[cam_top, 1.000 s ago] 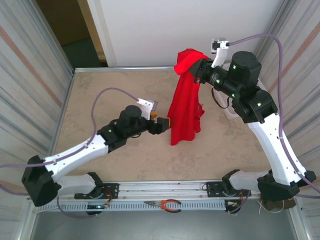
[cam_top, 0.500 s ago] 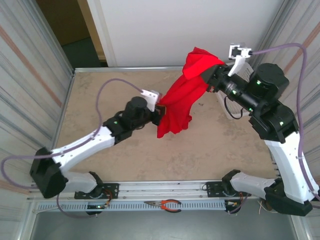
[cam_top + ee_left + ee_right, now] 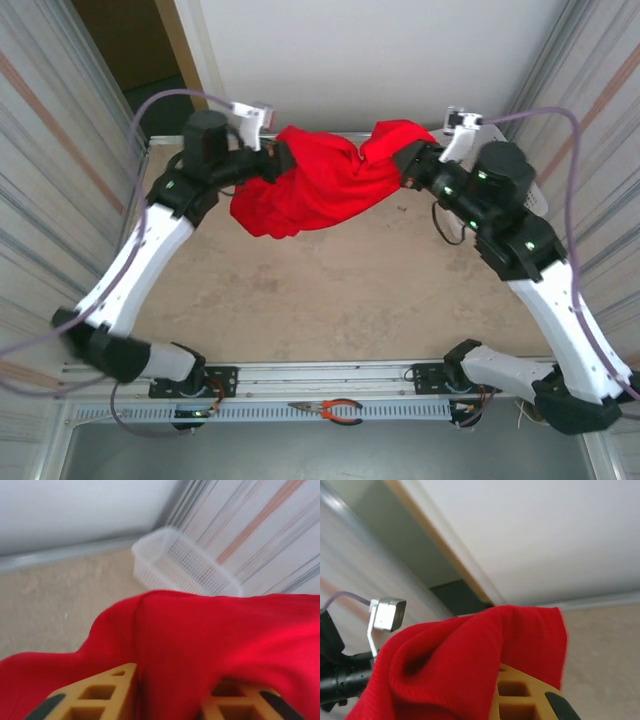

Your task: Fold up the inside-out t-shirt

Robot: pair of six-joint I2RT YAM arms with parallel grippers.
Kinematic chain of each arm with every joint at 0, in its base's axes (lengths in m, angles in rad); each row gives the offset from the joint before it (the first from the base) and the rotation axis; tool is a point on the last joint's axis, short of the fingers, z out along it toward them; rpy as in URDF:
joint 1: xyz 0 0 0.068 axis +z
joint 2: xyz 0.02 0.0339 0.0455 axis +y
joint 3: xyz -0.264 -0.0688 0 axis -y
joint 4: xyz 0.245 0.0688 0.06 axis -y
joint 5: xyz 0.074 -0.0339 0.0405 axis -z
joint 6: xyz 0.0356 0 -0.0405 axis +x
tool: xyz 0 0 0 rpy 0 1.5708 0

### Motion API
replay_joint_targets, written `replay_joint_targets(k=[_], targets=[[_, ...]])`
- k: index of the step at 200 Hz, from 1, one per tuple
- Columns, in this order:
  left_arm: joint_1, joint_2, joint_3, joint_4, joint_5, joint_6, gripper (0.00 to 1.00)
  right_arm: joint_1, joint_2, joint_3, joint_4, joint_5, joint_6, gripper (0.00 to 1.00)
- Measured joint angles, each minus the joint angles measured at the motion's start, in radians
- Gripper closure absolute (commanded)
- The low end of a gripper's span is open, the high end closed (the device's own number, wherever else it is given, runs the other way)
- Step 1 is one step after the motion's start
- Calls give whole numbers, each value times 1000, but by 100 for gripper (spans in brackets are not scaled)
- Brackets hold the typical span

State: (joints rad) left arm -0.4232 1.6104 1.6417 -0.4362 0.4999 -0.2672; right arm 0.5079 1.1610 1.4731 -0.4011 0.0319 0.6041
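The inside-out t-shirt [image 3: 320, 185] is plain red and hangs in the air over the back of the table, stretched between both grippers and sagging lower at the left. My left gripper [image 3: 275, 158] holds its left end; in the left wrist view the red cloth [image 3: 200, 640] fills the gap between the yellow fingers [image 3: 107, 690]. My right gripper [image 3: 408, 158] is shut on the right end, where a bunch of cloth [image 3: 470, 650] drapes over its yellow finger [image 3: 520, 695]. No graphic shows on the shirt.
A white mesh basket [image 3: 180, 565] stands by the right wall at the table's back. Pliers with red handles [image 3: 330, 408] lie on the rail in front of the arm bases. The beige tabletop [image 3: 330, 290] lies bare below the shirt.
The left gripper took the hanging shirt's lower edge and swung up to the back left. The shirt, earlier dangling from the right gripper alone, now spans between both.
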Motion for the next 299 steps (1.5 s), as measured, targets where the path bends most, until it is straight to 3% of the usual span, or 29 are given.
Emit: replay_joint_targets(k=[13,19,24,47,67,97,120,153,182,230,235,243,264,299], targets=[[11,117,42,-42,10,8,46,-82,84,-17,0,-1,20,42],[16,162,53,-61,11,10,42,-127,133,-19,2,-9,26,30],[18,193,56,-77,11,12,40,-161,176,-18,-1,-15,26,26],[20,230,43,-134,7,10,30,-273,369,-11,-61,-14,16,24],[20,146,-55,-97,6,-10,20,-274,391,-109,-85,-8,10,23],[5,-66,-317,-3,-14,-63,17,-157,233,-341,-94,-1,10,23],[-39,-138,-476,61,-55,-98,16,-39,153,-468,-57,-6,14,24],[-62,-154,-670,127,-117,-175,16,102,260,-555,13,-12,21,24],[-54,-213,-709,123,-174,-206,16,160,396,-562,57,-14,29,24],[-44,-372,-709,127,-225,-212,16,166,542,-492,101,-10,42,30],[-41,-378,-709,127,-225,-214,16,166,557,-482,106,-10,43,34],[-40,-384,-709,127,-227,-217,16,166,578,-470,115,-10,45,48],[-40,-386,-709,126,-233,-227,16,164,613,-457,134,-29,43,100],[-31,-392,-709,119,-237,-228,13,119,554,-431,93,-84,29,100]])
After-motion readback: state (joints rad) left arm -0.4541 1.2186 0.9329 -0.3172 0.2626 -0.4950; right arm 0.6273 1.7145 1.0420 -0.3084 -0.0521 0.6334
